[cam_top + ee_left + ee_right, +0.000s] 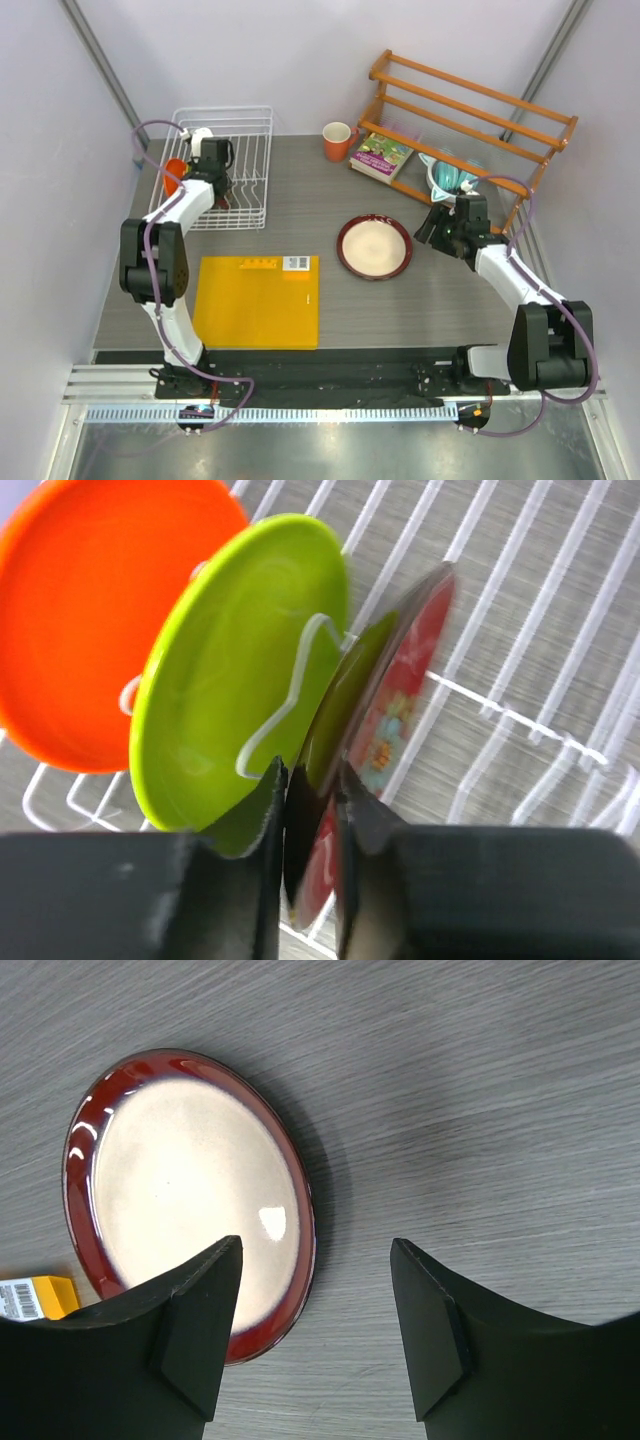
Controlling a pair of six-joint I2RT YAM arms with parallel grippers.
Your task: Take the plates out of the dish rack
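The white wire dish rack (pixel 225 110) stands at the back left. My left gripper (pixel 218 185) reaches into it. In the left wrist view the left gripper (pixel 310 770) is shut on the rim of a red patterned plate (pixel 400 690), which stands on edge and looks blurred. Beside it stand a lime green plate (pixel 230 680) and an orange plate (pixel 90 620), between the rack's wires (pixel 520 720). The orange plate (pixel 173 175) also shows from above. A dark red plate with a cream middle (pixel 374 247) lies flat on the table. My right gripper (pixel 435 228) is open and empty just right of it; its jaws (pixel 316 1242) frame the plate's edge (pixel 190 1190).
A yellow mat (pixel 258 300) lies at the front, left of centre. An orange mug (pixel 337 140), a book (pixel 381 157) and a teal bowl (pixel 450 175) sit at the back by the orange wooden shelf (pixel 470 110). Walls close in on both sides.
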